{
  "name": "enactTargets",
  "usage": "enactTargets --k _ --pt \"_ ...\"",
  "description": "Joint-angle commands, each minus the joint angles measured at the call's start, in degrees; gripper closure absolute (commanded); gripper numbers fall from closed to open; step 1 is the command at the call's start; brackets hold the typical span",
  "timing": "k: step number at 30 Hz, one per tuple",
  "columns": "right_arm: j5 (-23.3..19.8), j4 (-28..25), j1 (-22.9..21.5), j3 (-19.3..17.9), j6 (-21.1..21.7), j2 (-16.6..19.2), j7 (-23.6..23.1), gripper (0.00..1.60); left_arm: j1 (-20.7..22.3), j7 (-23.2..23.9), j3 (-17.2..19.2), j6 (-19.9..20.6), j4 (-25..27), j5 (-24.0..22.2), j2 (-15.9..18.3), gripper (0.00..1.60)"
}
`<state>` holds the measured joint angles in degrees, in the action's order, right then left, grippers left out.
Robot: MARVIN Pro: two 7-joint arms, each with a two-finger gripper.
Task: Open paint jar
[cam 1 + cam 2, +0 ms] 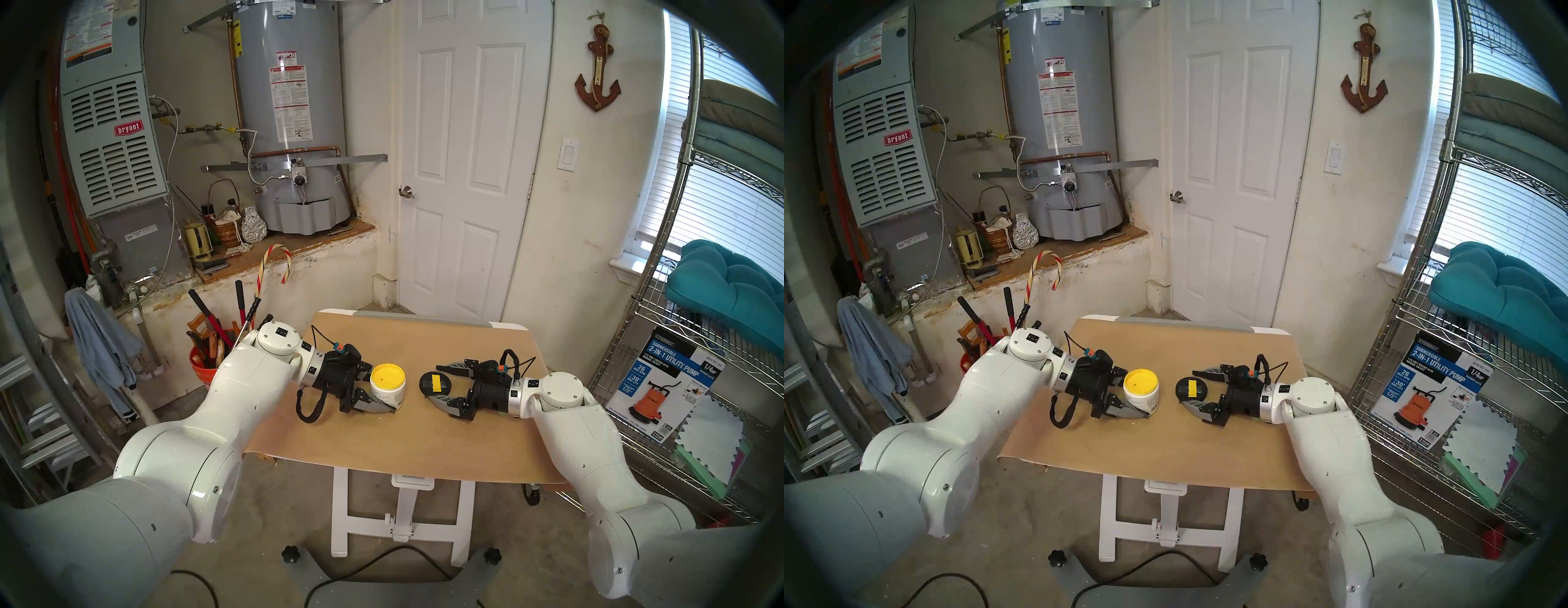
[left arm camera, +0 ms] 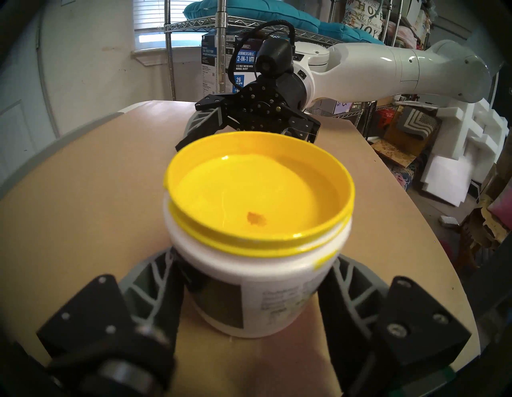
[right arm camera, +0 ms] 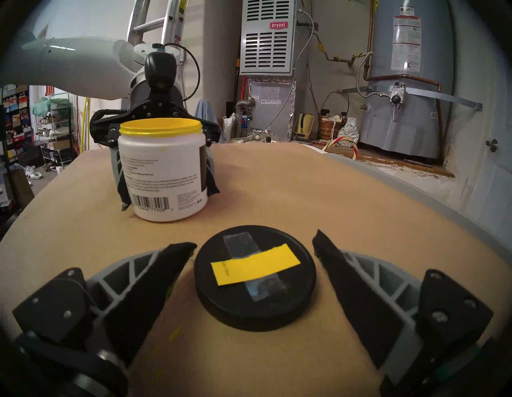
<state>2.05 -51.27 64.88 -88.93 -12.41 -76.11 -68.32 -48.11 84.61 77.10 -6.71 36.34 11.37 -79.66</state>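
Observation:
The paint jar (image 1: 388, 388) is a small white tub with a printed label, standing upright and open on the brown table top (image 1: 382, 450), with yellow paint showing inside (image 2: 249, 199). My left gripper (image 1: 383, 390) is shut on its lower body, one finger (image 2: 155, 280) on each side. The black round lid (image 1: 435, 383) with a yellow tape strip lies flat on the table to the jar's right. My right gripper (image 1: 433, 382) is open around the lid, with a gap between each finger (image 3: 166, 266) and the lid (image 3: 255, 280).
An orange bucket of tools (image 1: 203, 369) stands on the floor left of the table. A wire shelf (image 1: 700, 331) with a pump box (image 1: 662, 382) stands to the right. The jar and lid sit less than a jar's width apart.

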Motion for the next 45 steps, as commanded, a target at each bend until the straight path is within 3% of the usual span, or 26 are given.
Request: enactTargets --k 1,12,13,14,22,26,29,37,38,45 --pt "-3.5 -4.6 0.9 -2.3 0.9 -0.4 -2.0 0.0 -0.7 0.2 0.1 0.7 1.3 -0.1 0.2 1.6" --pt "-4.7 -6.7 2.0 -4.5 2.4 -0.7 -2.8 0.0 -1.4 -0.1 -0.2 2.0 3.2 0.3 0.4 1.6" --pt "-4.7 -6.8 2.1 -4.6 2.4 -0.7 -2.8 0.0 -1.4 -0.1 -0.2 2.0 3.3 0.3 0.4 1.41" --pt "-4.7 -6.8 2.1 -4.7 2.4 -0.8 -2.8 0.0 -1.4 -0.1 -0.3 2.1 3.3 0.3 0.4 1.35" --pt "-4.4 -6.7 1.9 -5.3 2.5 -1.0 -3.1 0.0 -1.4 0.0 -0.3 2.3 3.4 0.5 0.4 1.25" --pt "-4.2 -6.6 1.8 -5.4 2.5 -1.2 -3.2 0.0 -1.2 0.3 -0.3 2.3 3.1 0.5 0.4 1.01" --pt "-4.1 -6.6 1.8 -5.5 2.5 -1.3 -3.3 0.0 -1.1 0.2 -0.3 2.2 2.9 0.5 0.4 0.67" --pt "-3.8 -6.8 1.8 -5.8 2.6 -1.4 -3.5 0.0 -1.0 0.3 -0.3 2.1 2.6 0.5 0.4 0.25" --pt "-3.7 -6.8 1.8 -5.8 2.6 -1.5 -3.5 0.0 -1.0 0.3 -0.3 2.1 2.6 0.5 0.3 0.09" --pt "-3.5 -6.6 1.7 -5.9 2.5 -1.6 -3.7 0.0 -1.1 0.4 -0.2 2.3 2.8 0.7 0.3 0.0"
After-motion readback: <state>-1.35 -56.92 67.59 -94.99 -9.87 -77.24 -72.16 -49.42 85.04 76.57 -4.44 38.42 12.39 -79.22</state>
